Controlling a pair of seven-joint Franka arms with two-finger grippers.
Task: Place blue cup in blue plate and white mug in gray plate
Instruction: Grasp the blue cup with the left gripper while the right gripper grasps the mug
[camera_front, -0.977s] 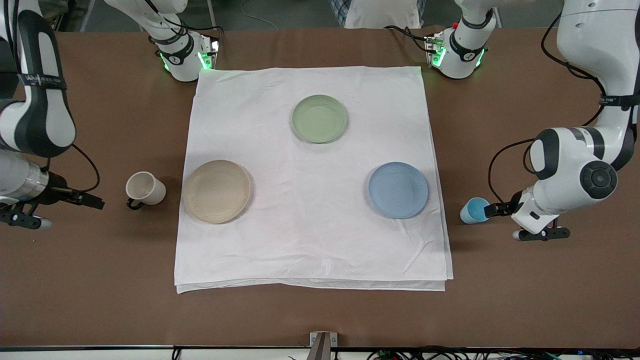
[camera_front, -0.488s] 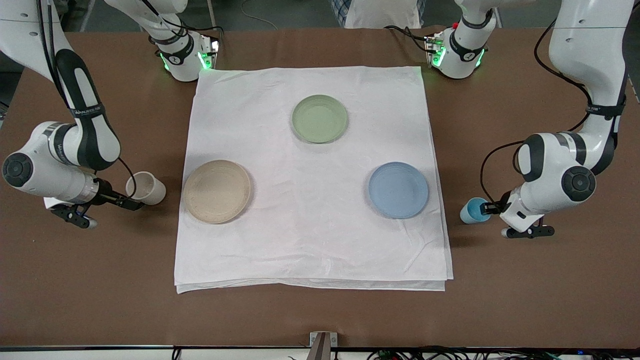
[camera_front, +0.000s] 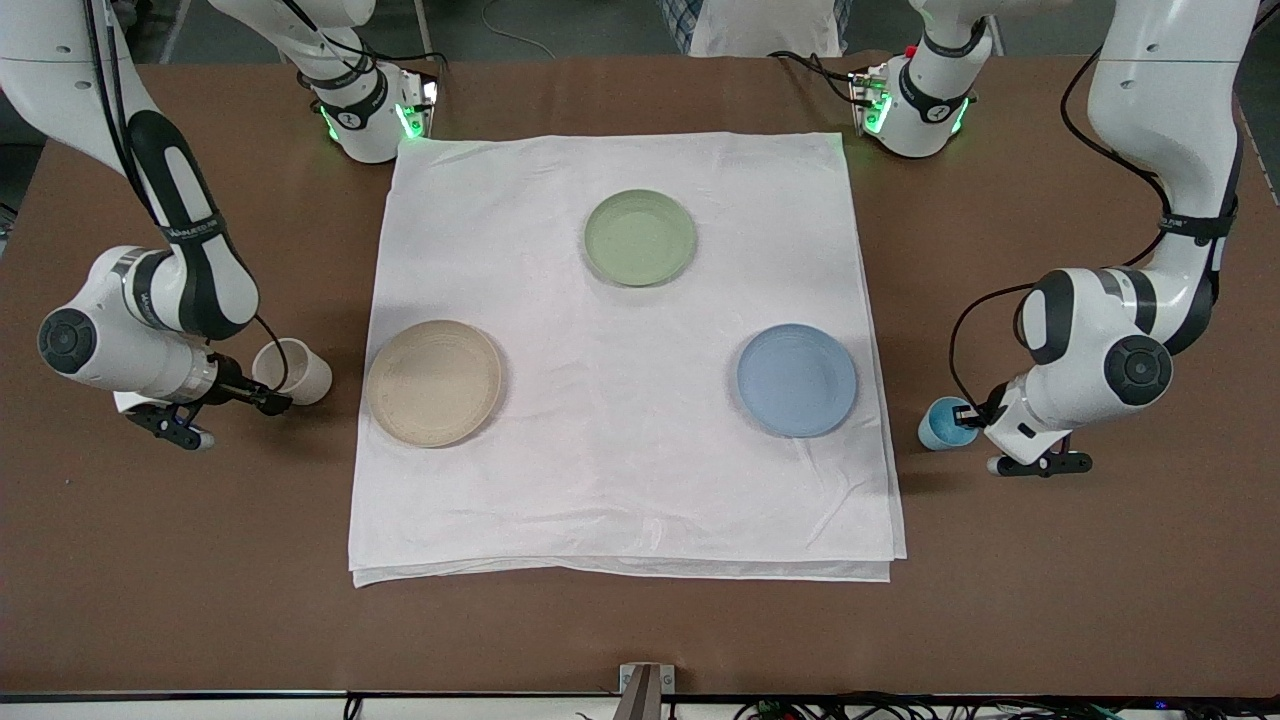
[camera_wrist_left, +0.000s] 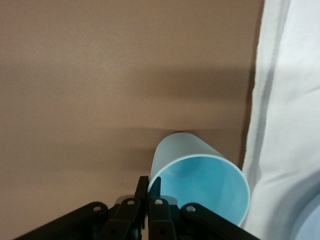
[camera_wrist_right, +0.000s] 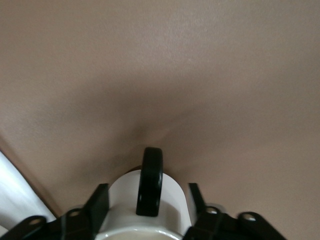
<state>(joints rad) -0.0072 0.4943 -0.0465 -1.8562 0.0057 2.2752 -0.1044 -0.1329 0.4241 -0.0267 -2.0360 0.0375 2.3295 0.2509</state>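
The blue cup (camera_front: 938, 424) stands on the brown table beside the cloth's edge, at the left arm's end. My left gripper (camera_front: 966, 418) is shut on its rim, one finger inside and one outside, as the left wrist view shows for the gripper (camera_wrist_left: 148, 182) and the cup (camera_wrist_left: 200, 180). The blue plate (camera_front: 797, 380) lies on the cloth close by. The white mug (camera_front: 293, 370) stands on the table beside the gray plate (camera_front: 433, 383). My right gripper (camera_front: 265, 398) is open, its fingers on either side of the mug (camera_wrist_right: 125, 200), with the dark handle (camera_wrist_right: 151, 180) between them.
A white cloth (camera_front: 620, 500) covers the table's middle and carries all three plates. A green plate (camera_front: 640, 237) lies on it, farther from the front camera than the other two. The arm bases (camera_front: 365, 110) stand along the table's edge.
My right arm swung in from the table's end and brought its open fingers around the white mug. My left gripper shifted the blue cup slightly toward the cloth.
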